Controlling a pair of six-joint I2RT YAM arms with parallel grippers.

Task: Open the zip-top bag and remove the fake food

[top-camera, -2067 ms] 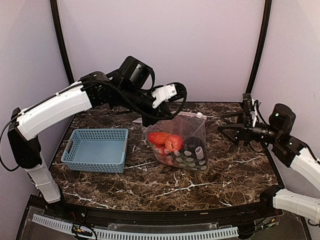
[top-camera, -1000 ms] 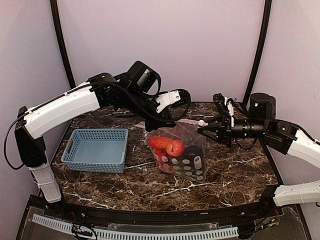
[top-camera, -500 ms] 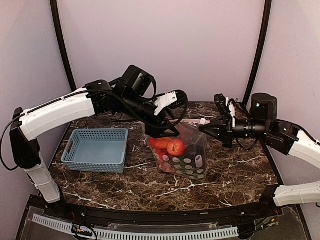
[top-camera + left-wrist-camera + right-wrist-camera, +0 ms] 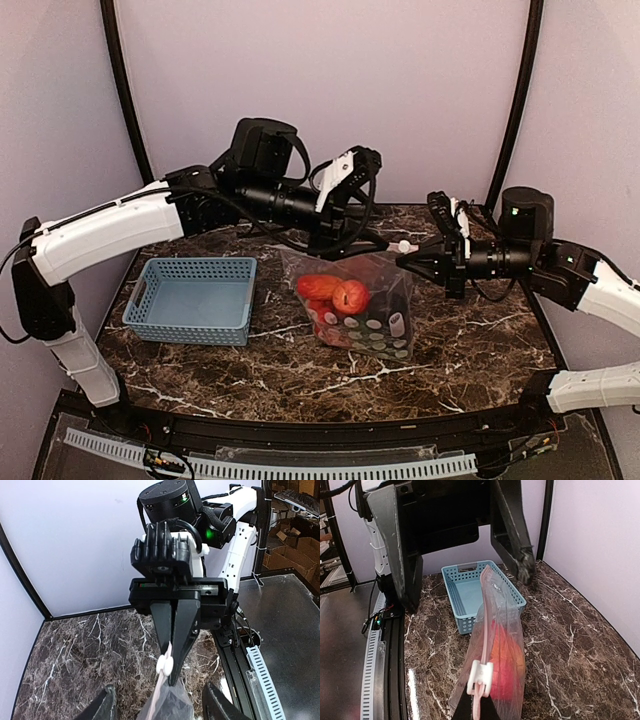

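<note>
- Clear, crinkly plastic: the zip-top bag (image 4: 385, 285) stands upright on the dark marble table (image 4: 460, 350), near the right side of the light-blue basket (image 4: 195, 298).
- Fake food (image 4: 340, 295): red and orange pieces, with a dark spotted item beside them, low inside the bag.
- Right gripper (image 4: 476, 706): jaws closed, pinching one end of the pinkish zip strip just beyond the white slider.
- Left gripper (image 4: 162, 705): jaws apart, one finger on either side of the bag's top edge, facing the right gripper. Contact with the bag cannot be told.
</note>
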